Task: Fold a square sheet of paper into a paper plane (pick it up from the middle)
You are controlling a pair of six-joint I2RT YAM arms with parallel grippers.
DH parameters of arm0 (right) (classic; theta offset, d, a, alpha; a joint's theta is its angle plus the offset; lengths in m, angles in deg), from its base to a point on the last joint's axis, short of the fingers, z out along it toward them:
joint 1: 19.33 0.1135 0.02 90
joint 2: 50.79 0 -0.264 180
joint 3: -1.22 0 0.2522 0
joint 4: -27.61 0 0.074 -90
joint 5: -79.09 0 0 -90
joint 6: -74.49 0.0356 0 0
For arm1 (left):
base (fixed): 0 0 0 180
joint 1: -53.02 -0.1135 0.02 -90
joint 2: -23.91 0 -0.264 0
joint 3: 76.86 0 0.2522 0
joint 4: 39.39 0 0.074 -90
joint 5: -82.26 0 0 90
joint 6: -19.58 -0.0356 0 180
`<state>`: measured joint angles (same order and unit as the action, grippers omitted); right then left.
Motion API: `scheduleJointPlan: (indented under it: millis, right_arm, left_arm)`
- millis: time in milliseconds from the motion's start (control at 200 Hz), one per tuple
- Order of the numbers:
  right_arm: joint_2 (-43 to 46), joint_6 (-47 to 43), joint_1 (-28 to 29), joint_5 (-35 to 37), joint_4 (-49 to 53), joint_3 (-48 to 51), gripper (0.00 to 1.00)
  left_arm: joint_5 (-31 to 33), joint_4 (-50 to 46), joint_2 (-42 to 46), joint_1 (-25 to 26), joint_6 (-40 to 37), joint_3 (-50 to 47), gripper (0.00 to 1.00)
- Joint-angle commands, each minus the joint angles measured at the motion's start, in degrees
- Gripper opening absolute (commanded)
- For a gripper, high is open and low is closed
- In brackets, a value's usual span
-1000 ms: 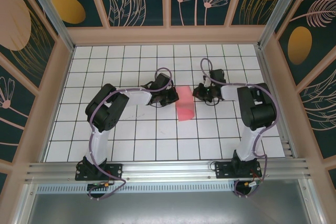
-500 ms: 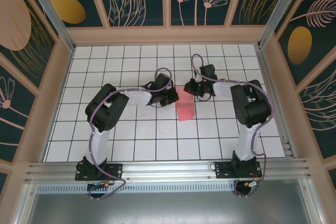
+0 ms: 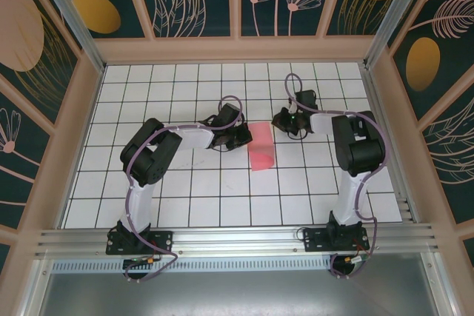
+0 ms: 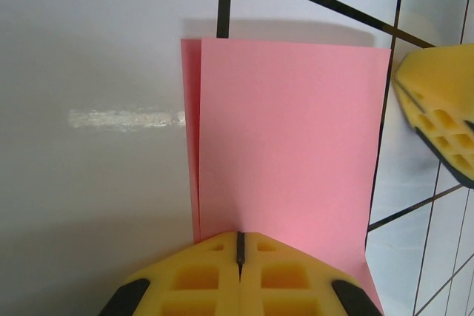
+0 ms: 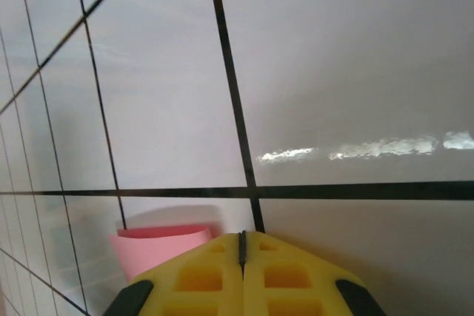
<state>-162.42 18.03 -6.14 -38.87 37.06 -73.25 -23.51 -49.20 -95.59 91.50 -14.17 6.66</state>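
Plainly both pairs are clenched: the left jaws, pads together, sit on one edge of the square sheet of paper [image 4: 289, 138], the right jaws just beside it. Folded double, it lies flat on the desk [image 3: 185, 183] between them. Thin, limp and easily creased, it likely wants a light pinch at mid-edge.

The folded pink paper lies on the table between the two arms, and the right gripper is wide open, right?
No, the right gripper is shut, not open: the right wrist view shows its yellow fingers pressed together. The folded pink paper does lie on the table between the arms.
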Motion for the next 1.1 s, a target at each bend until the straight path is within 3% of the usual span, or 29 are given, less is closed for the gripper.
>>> scheduleJointPlan:
  millis: [0,120,370,771,1096]
  right_arm:
    - [5.90,1.22,2.16,-0.88,-2.28,1.76,0.00]
    - [6.92,1.44,4.91,-0.64,-3.07,3.47,0.00]
    - [-1.07,0.68,5.96,1.50,2.20,-3.79,0.01]
    - [-3.03,0.77,1.54,8.89,4.84,-6.18,0.01]
    - [10.00,-2.84,5.37,-3.01,6.31,3.64,0.02]
  left_arm:
    - [6.49,-13.44,-5.48,-0.33,-0.51,-4.01,0.00]
    - [6.37,-13.26,-5.65,-0.25,-0.50,-3.93,0.00]
    - [6.37,-13.44,-5.57,-0.26,-0.64,-3.93,0.00]
    - [6.19,-12.91,-5.27,-0.31,-0.52,-4.50,0.00]
    - [6.27,-12.65,-5.56,-0.27,-0.59,-4.45,0.00]
